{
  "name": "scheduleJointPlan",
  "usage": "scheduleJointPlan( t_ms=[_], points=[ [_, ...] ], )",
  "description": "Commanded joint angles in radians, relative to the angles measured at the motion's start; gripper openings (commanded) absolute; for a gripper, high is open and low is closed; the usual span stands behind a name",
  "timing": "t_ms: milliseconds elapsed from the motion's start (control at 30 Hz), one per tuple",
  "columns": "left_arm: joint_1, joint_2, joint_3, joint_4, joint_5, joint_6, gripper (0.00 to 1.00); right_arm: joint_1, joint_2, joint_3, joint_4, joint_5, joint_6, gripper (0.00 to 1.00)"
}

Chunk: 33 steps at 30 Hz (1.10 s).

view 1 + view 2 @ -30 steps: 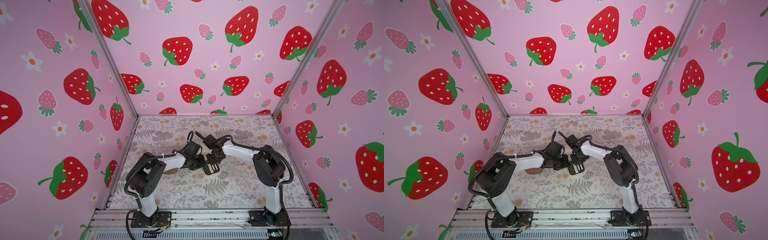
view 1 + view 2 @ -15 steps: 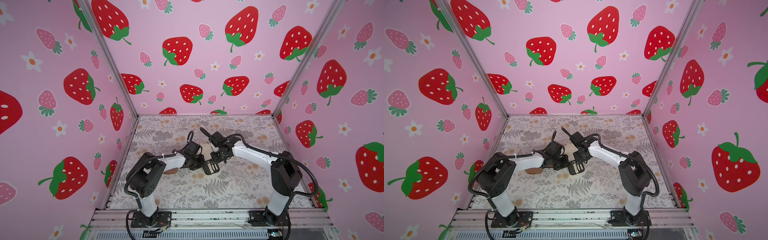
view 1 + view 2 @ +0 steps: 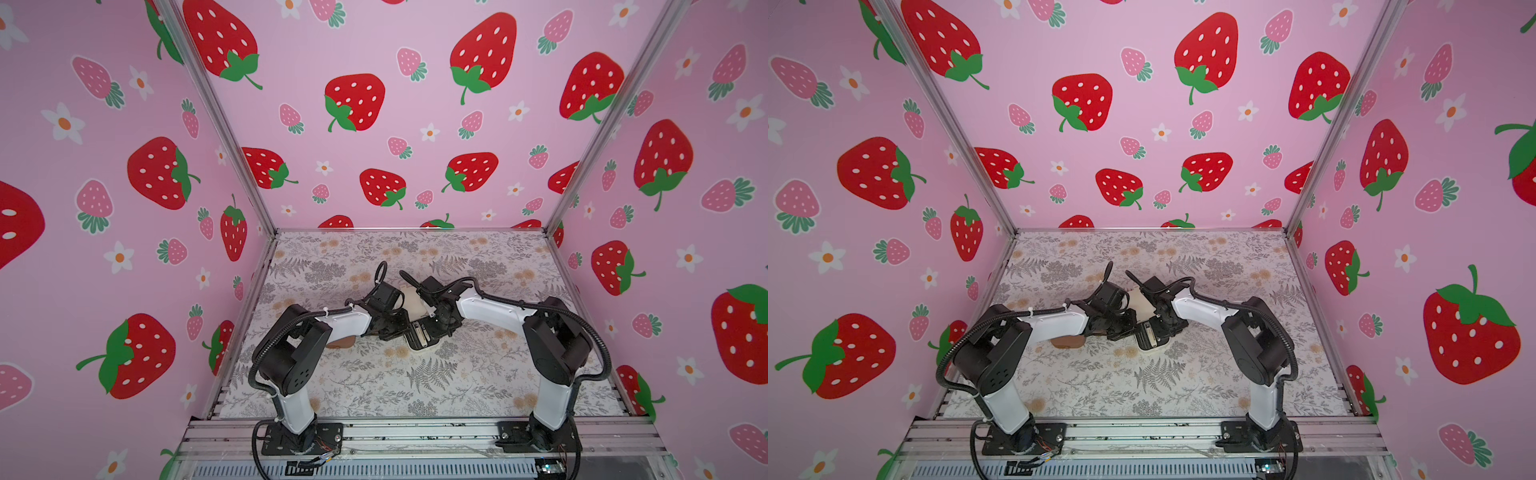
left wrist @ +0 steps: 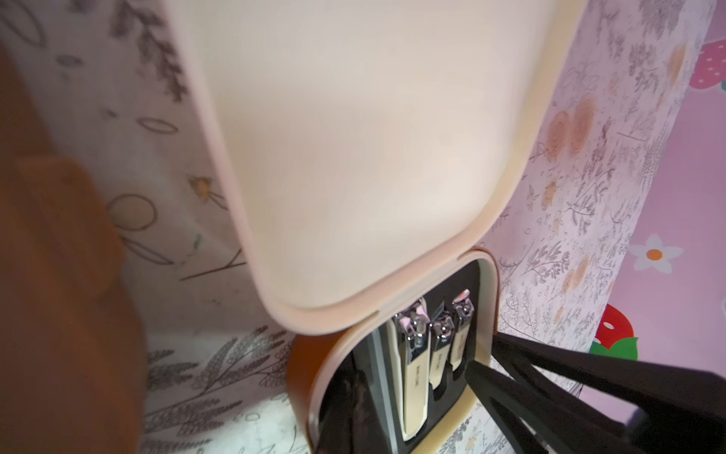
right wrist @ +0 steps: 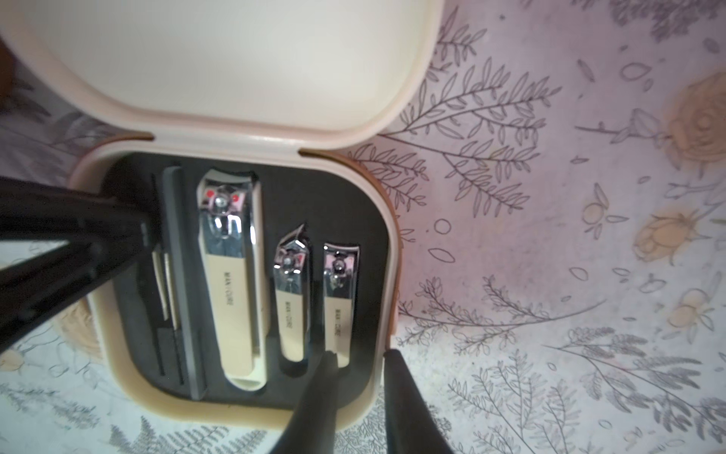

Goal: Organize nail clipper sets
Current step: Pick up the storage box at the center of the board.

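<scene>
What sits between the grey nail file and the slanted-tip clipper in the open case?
The big nail clipper, in its own slot; the right wrist view shows it.

Table (image 3: 415, 386) w/ floral cover; open cream case (image 5: 129, 377) flat near centre; brown case (image 3: 1068, 341) close by, robot's left.

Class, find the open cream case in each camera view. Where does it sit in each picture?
Both top views: the open cream case sits just below the picture's centre.
Left wrist: the case fills the middle, lid raised.
Right wrist: the case fills the picture's left half.
Shared landmark: the silvery clippers inside it.
</scene>
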Motion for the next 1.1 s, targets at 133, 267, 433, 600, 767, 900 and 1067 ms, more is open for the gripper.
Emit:
scheduleJointPlan(
  t_ms=[133, 267, 433, 600, 767, 900, 1067],
  points=[
    [0.002, -0.002, 0.015, -0.049, -0.042, 0.012, 0.00, -0.007, 0.035, -0.025, -0.004, 0.032, 0.034, 0.17],
    [0.002, -0.007, 0.014, -0.049, -0.043, 0.012, 0.00, -0.008, 0.039, -0.032, -0.002, 0.040, 0.036, 0.10],
    [0.002, -0.043, 0.026, -0.069, -0.045, 0.032, 0.00, -0.011, 0.039, -0.038, -0.003, 0.045, 0.039, 0.01],
    [0.002, -0.118, 0.061, -0.126, -0.054, 0.071, 0.18, -0.017, 0.036, -0.031, -0.002, 0.053, 0.024, 0.00],
    [0.002, -0.202, 0.085, -0.198, -0.097, 0.113, 0.45, -0.045, 0.019, -0.022, 0.003, 0.059, -0.061, 0.00],
    [0.017, -0.262, 0.065, -0.227, -0.128, 0.138, 0.58, -0.082, -0.032, -0.032, 0.029, 0.033, -0.197, 0.00],
    [0.061, -0.326, 0.004, -0.194, -0.083, 0.160, 0.66, -0.150, -0.115, -0.061, 0.067, -0.098, -0.321, 0.00]
  ],
)
